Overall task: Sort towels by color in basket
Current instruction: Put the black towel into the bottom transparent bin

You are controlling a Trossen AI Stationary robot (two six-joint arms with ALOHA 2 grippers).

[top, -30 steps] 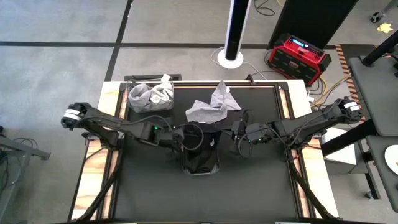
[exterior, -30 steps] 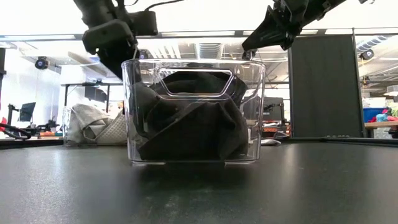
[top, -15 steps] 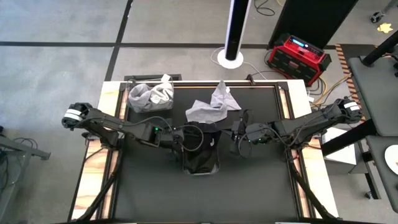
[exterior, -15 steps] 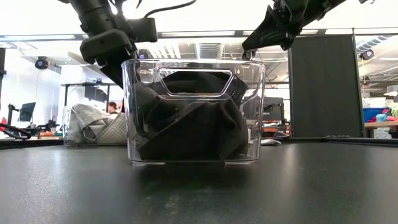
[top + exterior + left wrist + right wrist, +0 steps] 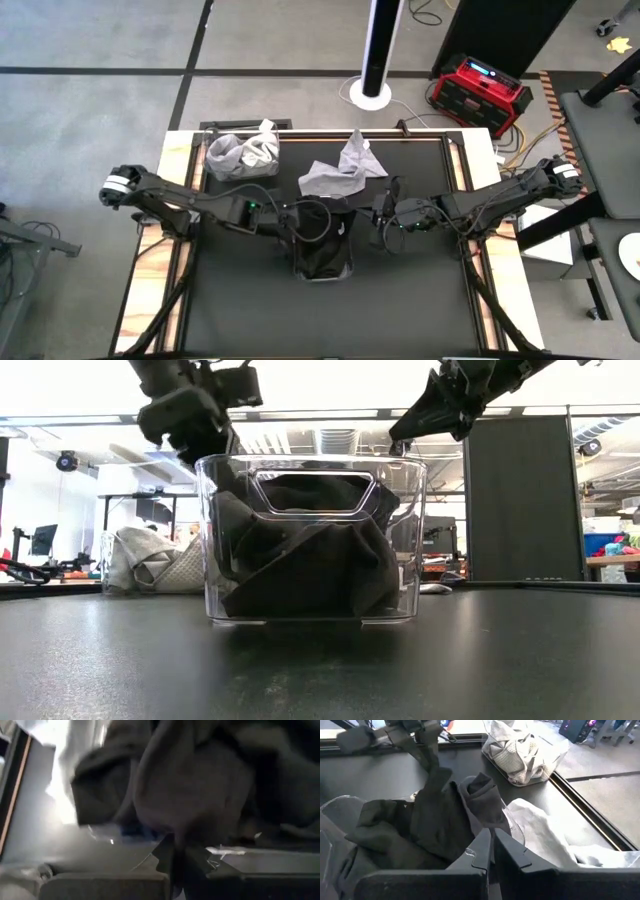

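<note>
Grey tiled floor (image 5: pixel 100 60), red case (image 5: pixel 478 92), white pole (image 5: pixel 380 45).

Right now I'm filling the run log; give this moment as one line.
left gripper: above clear bin rim, shut | right gripper: shut, empty | dark towels: binned | light towels: on table

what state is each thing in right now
clear bin: upright, packed with dark towels
light grey towels: loose on the table behind the bin
second bin: holds light towels
left end effector: at the bin's rim
right end effector: shut, empty, beside the bin
</note>
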